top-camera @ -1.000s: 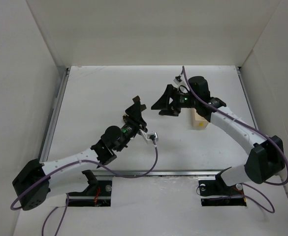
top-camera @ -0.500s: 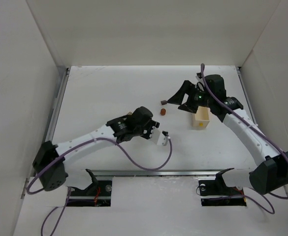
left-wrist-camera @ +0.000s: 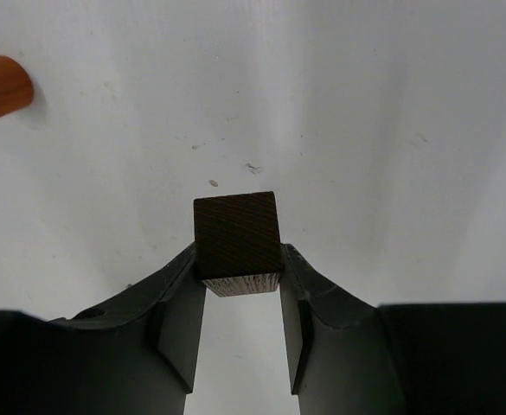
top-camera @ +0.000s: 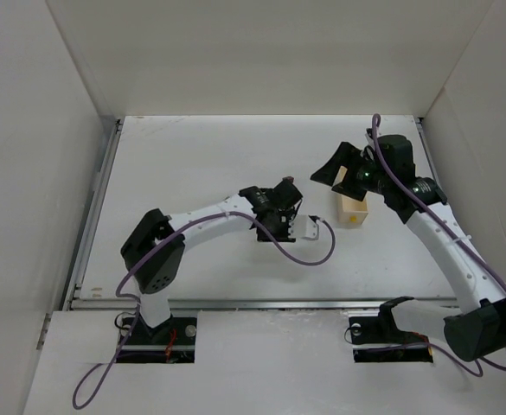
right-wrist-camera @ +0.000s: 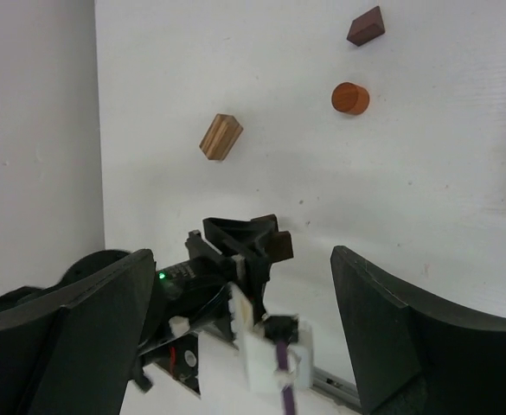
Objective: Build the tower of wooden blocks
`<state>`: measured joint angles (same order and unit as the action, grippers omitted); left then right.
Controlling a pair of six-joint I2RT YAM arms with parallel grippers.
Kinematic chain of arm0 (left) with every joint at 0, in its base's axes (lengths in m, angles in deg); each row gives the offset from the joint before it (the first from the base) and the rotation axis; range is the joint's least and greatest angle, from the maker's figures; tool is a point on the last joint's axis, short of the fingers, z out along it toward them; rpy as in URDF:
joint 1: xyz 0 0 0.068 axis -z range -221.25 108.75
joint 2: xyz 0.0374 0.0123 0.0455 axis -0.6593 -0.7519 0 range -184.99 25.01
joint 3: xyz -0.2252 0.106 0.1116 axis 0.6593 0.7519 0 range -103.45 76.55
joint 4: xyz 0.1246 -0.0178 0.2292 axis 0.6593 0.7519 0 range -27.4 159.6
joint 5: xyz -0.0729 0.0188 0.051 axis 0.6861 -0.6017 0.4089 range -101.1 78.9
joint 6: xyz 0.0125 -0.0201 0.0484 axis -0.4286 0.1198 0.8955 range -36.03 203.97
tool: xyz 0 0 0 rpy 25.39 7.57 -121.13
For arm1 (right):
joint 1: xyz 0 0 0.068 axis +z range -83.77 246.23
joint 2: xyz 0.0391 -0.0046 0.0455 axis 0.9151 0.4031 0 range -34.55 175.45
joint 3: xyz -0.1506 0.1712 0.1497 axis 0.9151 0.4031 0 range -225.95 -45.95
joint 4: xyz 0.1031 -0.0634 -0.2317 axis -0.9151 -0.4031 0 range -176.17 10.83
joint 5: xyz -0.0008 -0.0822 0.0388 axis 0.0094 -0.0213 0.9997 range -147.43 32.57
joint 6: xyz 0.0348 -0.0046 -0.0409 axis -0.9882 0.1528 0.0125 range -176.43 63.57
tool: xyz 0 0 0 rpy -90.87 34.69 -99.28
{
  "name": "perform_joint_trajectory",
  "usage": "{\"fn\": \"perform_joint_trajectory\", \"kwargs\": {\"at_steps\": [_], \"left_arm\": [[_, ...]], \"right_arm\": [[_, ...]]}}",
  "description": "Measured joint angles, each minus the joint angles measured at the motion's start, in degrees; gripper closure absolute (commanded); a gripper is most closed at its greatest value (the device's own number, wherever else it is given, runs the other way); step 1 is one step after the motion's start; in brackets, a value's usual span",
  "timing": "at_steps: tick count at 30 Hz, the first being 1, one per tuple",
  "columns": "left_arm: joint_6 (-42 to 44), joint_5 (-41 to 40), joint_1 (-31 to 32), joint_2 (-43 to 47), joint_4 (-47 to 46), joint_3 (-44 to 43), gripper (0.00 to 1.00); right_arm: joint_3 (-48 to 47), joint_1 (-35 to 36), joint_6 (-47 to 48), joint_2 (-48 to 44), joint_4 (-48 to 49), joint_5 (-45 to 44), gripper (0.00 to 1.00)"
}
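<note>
My left gripper (left-wrist-camera: 240, 259) is shut on a dark brown wooden cube (left-wrist-camera: 237, 235), held just above the white table. In the top view it (top-camera: 285, 192) is at the table's middle. A reddish-brown cylinder (left-wrist-camera: 0, 86) lies to the cube's far left. The right wrist view shows that cylinder (right-wrist-camera: 349, 97), a dark brown block (right-wrist-camera: 365, 26) and a tan block (right-wrist-camera: 220, 137) lying apart on the table. No wood block tower is in view. My right gripper (right-wrist-camera: 242, 259) is open and empty. It hangs at the right (top-camera: 337, 164), looking down on the left gripper.
A pale cream open-topped box (top-camera: 353, 211) stands under the right arm, just right of the left gripper. White walls enclose the table on three sides. A purple cable (top-camera: 309, 255) loops from the left wrist.
The left arm has swung rightward to the table's middle, still carrying the dark cube. The right gripper has drawn back to the right, off the loose blocks, its jaws a little wider.
</note>
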<state>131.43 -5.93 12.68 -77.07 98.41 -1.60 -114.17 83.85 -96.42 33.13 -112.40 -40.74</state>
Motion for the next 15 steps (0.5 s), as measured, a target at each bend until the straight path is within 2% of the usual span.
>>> {"fn": "perform_joint_trajectory", "kwargs": {"at_steps": [8, 10, 11, 14, 15], "left_arm": [[-3.43, -8.02, 0.02, -12.04, 1.36, -2.82, 1.0], [-4.48, -9.53, 0.07, -14.4, 3.15, -6.38, 0.95], [-5.07, -10.29, 0.07, -15.85, 3.54, -8.31, 0.85], [-6.45, -11.45, -0.02, -18.64, 4.57, -12.48, 0.62], [-6.64, -11.45, -0.04, -18.91, 4.74, -12.9, 0.48]], "right_arm": [[0.0, -0.04, 0.79, -0.55, -1.46, -1.64, 0.12], [0.0, -0.04, 1.03, -0.52, -1.75, -1.75, 0.12], [0.0, -0.04, 1.16, -0.52, -2.05, -1.77, 0.12], [0.0, -0.04, 1.38, -0.52, -2.91, -1.86, 0.12], [0.0, -0.04, 1.46, -0.52, -3.1, -1.88, 0.12]]}}
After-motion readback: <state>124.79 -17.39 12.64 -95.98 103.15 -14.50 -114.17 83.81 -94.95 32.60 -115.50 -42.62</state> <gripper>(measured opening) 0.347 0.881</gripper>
